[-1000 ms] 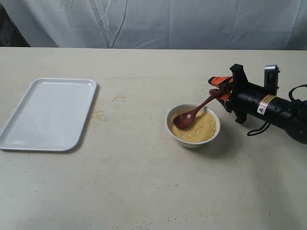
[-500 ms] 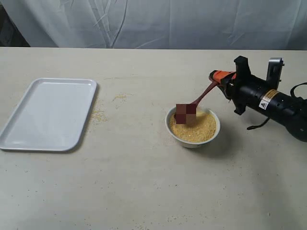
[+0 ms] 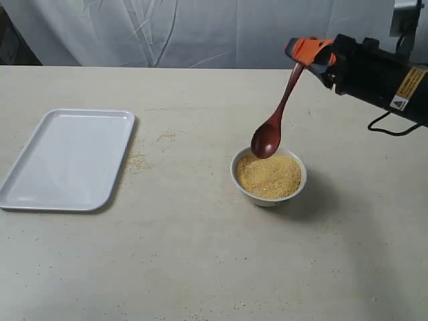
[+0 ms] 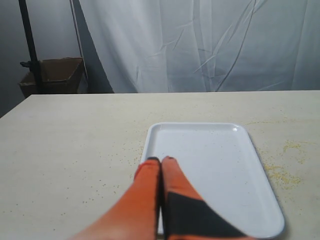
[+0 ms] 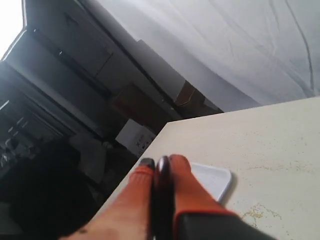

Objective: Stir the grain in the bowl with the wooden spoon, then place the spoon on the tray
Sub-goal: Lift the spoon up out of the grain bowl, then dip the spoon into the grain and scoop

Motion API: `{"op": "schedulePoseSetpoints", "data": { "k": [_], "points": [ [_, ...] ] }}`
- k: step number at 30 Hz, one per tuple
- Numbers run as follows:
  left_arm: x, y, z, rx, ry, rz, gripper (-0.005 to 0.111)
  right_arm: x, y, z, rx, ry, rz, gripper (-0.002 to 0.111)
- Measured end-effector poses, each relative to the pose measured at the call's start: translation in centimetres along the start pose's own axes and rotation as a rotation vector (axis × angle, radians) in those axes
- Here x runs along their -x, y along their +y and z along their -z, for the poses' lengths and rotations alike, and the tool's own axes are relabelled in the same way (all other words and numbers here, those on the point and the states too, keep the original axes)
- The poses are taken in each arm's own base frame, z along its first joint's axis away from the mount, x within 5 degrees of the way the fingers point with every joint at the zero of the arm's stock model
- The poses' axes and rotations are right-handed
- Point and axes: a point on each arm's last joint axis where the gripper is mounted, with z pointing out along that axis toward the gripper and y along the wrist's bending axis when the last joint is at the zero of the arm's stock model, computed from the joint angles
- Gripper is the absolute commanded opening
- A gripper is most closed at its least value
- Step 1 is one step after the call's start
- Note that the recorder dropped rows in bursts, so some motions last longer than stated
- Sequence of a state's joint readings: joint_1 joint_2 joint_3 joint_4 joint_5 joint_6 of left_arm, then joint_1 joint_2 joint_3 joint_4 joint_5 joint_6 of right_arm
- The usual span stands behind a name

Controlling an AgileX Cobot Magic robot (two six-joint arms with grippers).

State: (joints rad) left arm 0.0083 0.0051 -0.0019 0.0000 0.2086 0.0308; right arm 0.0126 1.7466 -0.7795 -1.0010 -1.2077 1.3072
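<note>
Backing the beige tabletop and white tray, a creased curtain.

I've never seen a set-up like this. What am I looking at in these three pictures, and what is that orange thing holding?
This is a robot with two arms, each ending in an orange claw. The wide picture comes from a camera standing apart from the arms. It shows a table with a white tray, a small white bowl of yellow grain, and some spilled grain beside the tray. The right claw is shut on a wooden spoon, which hangs above the bowl. The other two pictures come from cameras on the wrists, looking along each claw. One shows the left claw, shut and empty, with the tray beyond it. The other shows the right claw with the spoon's dark handle pinched in it.
</note>
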Motion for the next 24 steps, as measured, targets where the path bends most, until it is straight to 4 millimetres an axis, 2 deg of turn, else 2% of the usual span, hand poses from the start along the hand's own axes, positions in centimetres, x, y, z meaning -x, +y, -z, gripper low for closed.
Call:
{"op": "schedulePoseSetpoints", "data": {
  "k": [3, 7, 12, 17, 19, 24],
  "points": [
    [0.0, 0.0, 0.0, 0.000, 0.000, 0.000, 0.000, 0.6, 1.4, 0.3, 0.025, 0.008, 0.070, -0.001],
    [0.0, 0.0, 0.0, 0.000, 0.000, 0.000, 0.000, 1.1, 1.9, 0.5, -0.020, 0.015, 0.115, -0.001],
    [0.0, 0.0, 0.0, 0.000, 0.000, 0.000, 0.000, 0.1, 0.8, 0.9, -0.149, 0.039, 0.139, -0.001],
    [0.0, 0.0, 0.0, 0.000, 0.000, 0.000, 0.000, -0.8, 0.0, 1.4, -0.298, -0.116, 0.130, -0.001],
    [0.0, 0.0, 0.0, 0.000, 0.000, 0.000, 0.000, -0.9, 0.1, 1.2, -0.314, -0.129, 0.198, -0.001],
    [0.0, 0.0, 0.0, 0.000, 0.000, 0.000, 0.000, -2.7, 0.9, -0.4, -0.334, -0.004, 0.427, -0.001]
  ]
}}
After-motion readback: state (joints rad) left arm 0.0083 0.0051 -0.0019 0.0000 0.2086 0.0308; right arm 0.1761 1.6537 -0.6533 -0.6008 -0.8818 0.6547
